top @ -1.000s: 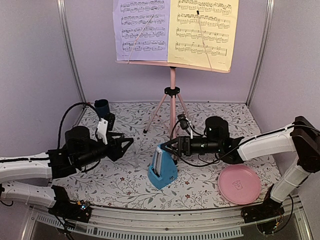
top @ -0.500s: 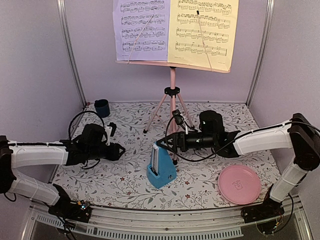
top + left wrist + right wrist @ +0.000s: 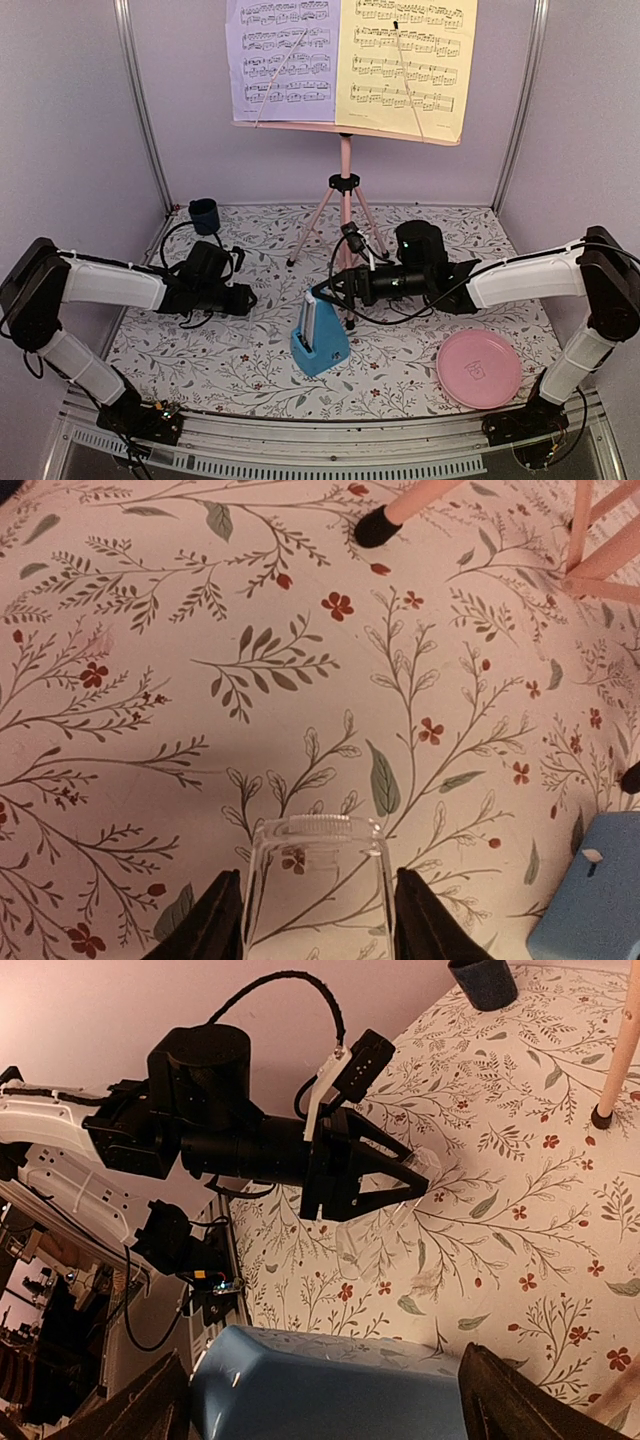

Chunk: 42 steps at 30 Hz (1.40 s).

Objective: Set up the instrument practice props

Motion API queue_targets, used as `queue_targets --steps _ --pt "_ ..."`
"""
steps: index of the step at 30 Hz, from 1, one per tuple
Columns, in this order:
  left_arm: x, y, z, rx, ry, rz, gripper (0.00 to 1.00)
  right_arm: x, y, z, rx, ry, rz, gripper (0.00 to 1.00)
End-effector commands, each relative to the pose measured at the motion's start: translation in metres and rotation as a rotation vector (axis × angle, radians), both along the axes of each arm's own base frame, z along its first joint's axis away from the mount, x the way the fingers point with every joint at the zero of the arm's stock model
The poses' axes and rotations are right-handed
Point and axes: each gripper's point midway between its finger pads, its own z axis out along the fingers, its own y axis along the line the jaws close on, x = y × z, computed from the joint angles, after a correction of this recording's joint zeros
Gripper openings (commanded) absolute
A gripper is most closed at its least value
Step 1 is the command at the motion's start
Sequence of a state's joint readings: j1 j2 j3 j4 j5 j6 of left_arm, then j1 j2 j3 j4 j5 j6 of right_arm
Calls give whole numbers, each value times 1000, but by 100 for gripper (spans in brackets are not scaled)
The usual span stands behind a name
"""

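Nearest: pink plate [image 3: 478, 368] on the table [image 3: 230, 375], at 4 o'clock from the blue metronome [image 3: 322, 345] and well apart from it. The metronome stands mid-table. My right end effector [image 3: 323, 292] reaches in from 3 o'clock and is open around its upper part. The top view hides this. The right wrist view shows it: the blue body [image 3: 320, 1385] fills the gap between my fingers [image 3: 160, 1400].

My left end effector [image 3: 243, 299] is at 9 o'clock of the metronome, apart from it and low over the table, closed on a clear glass. The right wrist view shows this best, with the clear glass between the tips. The left wrist view shows the glass, floral table, a blue metronome corner [image 3: 590, 900] at 4 o'clock and a black-capped stand foot [image 3: 375, 527] at 12.

Further back: dark blue cup [image 3: 204, 214] at 10 o'clock by the left wall. The pink music stand [image 3: 345, 185] is at 12 o'clock, tripod on the table. Only the top view shows its desk, with the lavender sheet [image 3: 285, 55] on the left and the yellow sheet [image 3: 405, 60] on the right, edges touching.
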<state>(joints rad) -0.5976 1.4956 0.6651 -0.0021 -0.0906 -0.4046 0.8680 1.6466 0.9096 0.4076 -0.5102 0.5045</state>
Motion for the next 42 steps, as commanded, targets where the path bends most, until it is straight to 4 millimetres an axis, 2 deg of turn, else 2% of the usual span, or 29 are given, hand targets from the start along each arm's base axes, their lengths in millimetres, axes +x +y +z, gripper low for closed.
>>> queue_targets --steps 1,2,6,11,14,17,19,24,29,35,38,42 --pt "8 5 -7 21 10 13 20 -3 -8 -12 -76 18 -14 96" --pt "8 5 -9 25 17 16 24 -3 -8 -9 -71 15 -13 99" --pt "8 8 -14 34 34 30 42 -3 -10 6 -51 -1 -18 99" --pt "7 6 -11 32 37 13 71 -5 -15 30 -22 -30 -31 99" --pt "8 3 1 10 15 6 76 -7 -21 42 -9 -37 -43 99" --pt "10 0 22 -25 -33 -4 76 -11 -30 39 -29 -20 -65 100" --pt "10 -4 40 -68 -81 -26 72 -14 -38 29 -57 2 -85 99" --pt "2 -18 69 -173 -151 -100 60 -30 -66 -23 -146 86 -126 91" --pt "-7 -31 72 -228 -158 -160 52 -44 -83 -75 -231 170 -150 64" --pt "-13 -40 66 -234 -151 -185 48 -53 -70 -123 -290 245 -109 39" --pt "-16 -42 66 -234 -153 -191 47 -50 -62 -134 -299 261 -103 31" --pt "-19 -41 67 -235 -160 -193 47 -37 -49 -136 -299 247 -112 26"
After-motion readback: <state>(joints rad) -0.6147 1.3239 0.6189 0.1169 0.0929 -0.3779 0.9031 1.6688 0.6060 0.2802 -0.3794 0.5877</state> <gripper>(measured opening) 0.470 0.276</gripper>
